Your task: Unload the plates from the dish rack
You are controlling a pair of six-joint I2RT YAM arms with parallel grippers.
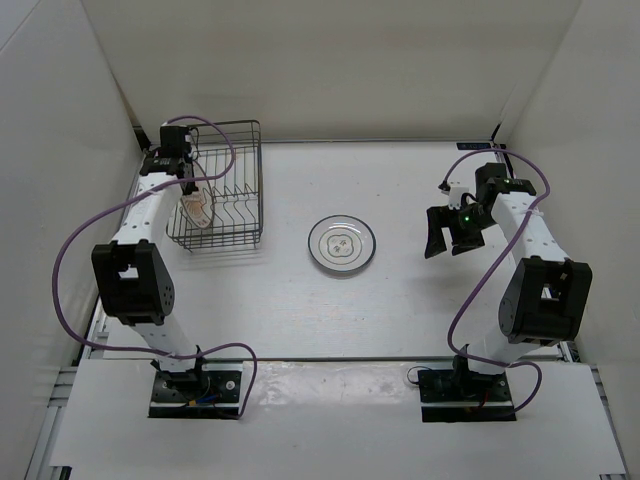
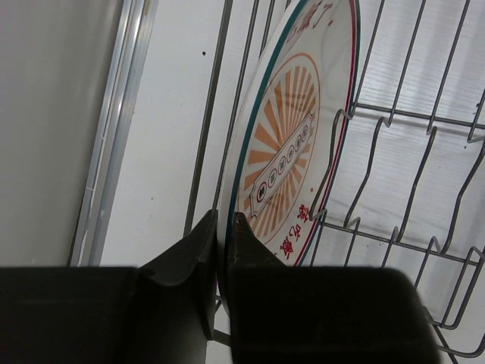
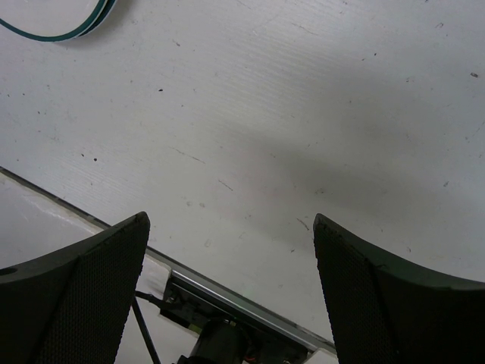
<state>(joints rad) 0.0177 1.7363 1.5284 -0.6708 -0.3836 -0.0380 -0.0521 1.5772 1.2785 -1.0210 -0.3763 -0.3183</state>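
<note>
The dark wire dish rack (image 1: pixel 238 200) stands at the far left of the table. A plate with an orange-brown patterned centre (image 1: pixel 198 211) stands on edge at the rack's left side. My left gripper (image 1: pixel 190 183) is shut on its rim; in the left wrist view the fingers (image 2: pixel 224 231) pinch the rim of this plate (image 2: pixel 292 144) among the rack's prongs (image 2: pixel 394 152). A white plate with grey rings (image 1: pixel 342 244) lies flat in the table's middle; its edge shows in the right wrist view (image 3: pixel 57 26). My right gripper (image 1: pixel 445 235) is open and empty, above the table to that plate's right.
White walls enclose the table on the left, back and right. A metal rail (image 2: pixel 114 129) runs along the table's left edge beside the rack. Purple cables loop off both arms. The table's front edge and the right arm's base (image 3: pixel 227 326) show under the right gripper.
</note>
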